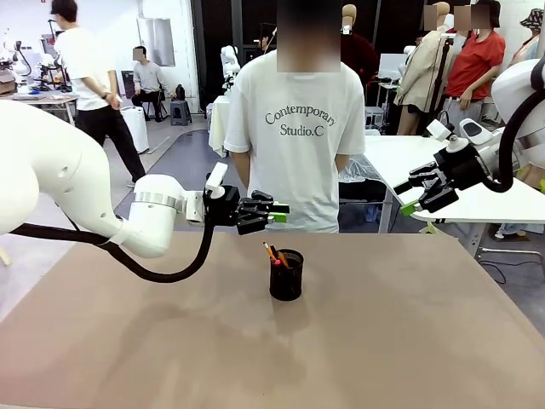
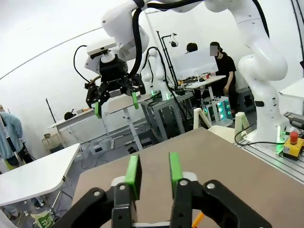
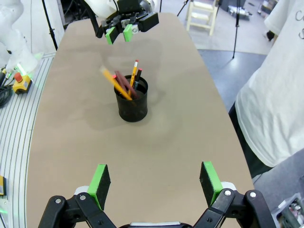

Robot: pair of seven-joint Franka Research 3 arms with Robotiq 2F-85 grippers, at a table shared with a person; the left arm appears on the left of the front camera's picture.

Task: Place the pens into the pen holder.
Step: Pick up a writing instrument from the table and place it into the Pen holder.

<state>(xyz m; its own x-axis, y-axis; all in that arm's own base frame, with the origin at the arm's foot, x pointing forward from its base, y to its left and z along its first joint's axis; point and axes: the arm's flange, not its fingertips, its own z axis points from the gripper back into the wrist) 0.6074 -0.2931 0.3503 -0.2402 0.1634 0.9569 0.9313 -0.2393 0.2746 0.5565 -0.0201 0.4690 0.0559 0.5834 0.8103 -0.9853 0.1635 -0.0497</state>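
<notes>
The black mesh pen holder (image 1: 287, 279) stands upright in the middle of the table, also seen as the pen holder (image 3: 133, 104). At least four pens lean in it, among them a yellow-orange pen (image 3: 113, 81) with a blurred upper end, a reddish-brown pen (image 3: 124, 83), a black pen, and an orange pen (image 3: 134, 71) with a red end. My left gripper (image 1: 279, 213) hovers above and just left of the holder. Its green fingers (image 2: 133, 170) stand a little apart with nothing between them. My right gripper (image 1: 404, 197) hangs high at the right, wide open and empty; its pads (image 3: 99, 179) frame the table.
A person in a white T-shirt (image 1: 294, 136) stands at the far table edge, hands out of sight. The brown table (image 1: 383, 341) is bare around the holder. White tables and other people are farther back.
</notes>
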